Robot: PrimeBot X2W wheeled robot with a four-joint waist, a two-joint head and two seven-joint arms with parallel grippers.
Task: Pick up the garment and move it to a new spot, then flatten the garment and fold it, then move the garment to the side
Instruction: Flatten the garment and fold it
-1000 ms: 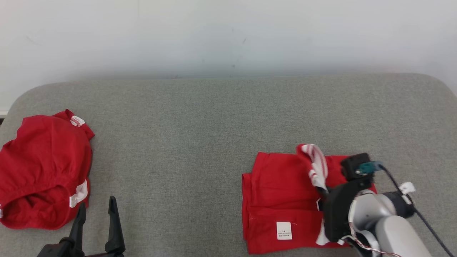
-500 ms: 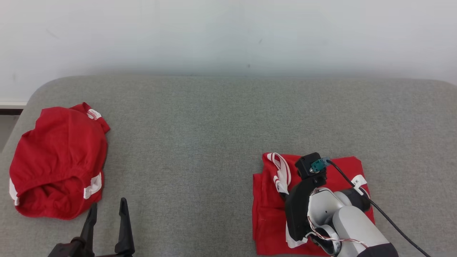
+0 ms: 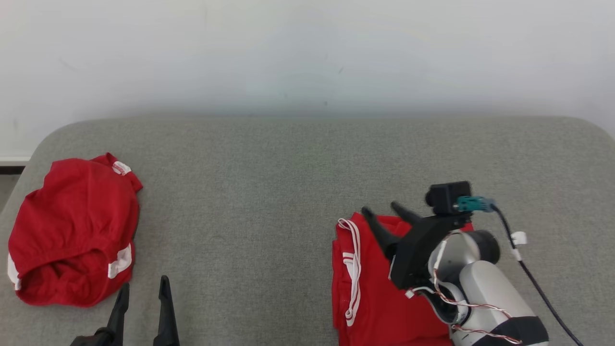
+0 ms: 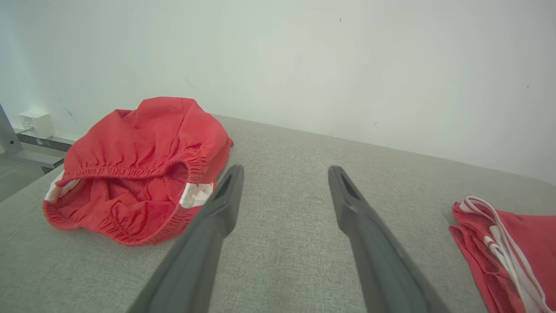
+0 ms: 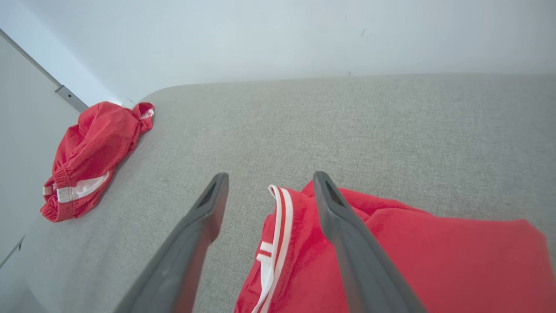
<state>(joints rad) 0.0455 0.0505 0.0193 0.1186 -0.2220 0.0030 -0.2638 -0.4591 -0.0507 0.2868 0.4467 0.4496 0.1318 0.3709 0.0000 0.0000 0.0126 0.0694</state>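
Right gripper (image 3: 380, 207) (image 5: 270, 175): jaws wide apart, nothing between them. They sit over the far left corner of the folded garment (image 3: 370, 298) (image 5: 412, 243). In the right wrist view one finger overlaps the red cloth and the other is over bare grey surface (image 3: 269, 192). Cannot tell if a fingertip touches the cloth.

Left gripper (image 3: 145, 281) (image 4: 286, 168): jaws also wide, empty, held well above the near left of the surface and touching nothing visible. It points between the two red items, nearer to the crumpled one.

The folded garment is red with white trim and folded into a compact stack of layers. A white and red striped band runs along its left edge. It lies flat on the near right part of the surface. The right forearm covers part of it in the head view, and its near edge runs off the bottom of that view. The left wrist view shows its layered edge (image 4: 517, 234) at far right.

A second red garment (image 3: 72, 230) (image 4: 143, 143) (image 5: 91, 148) is bunched, with the elastic waistband showing and white side patches. It sits at the far left edge of the surface, well apart from the folded one. White wall (image 3: 307, 48) behind.
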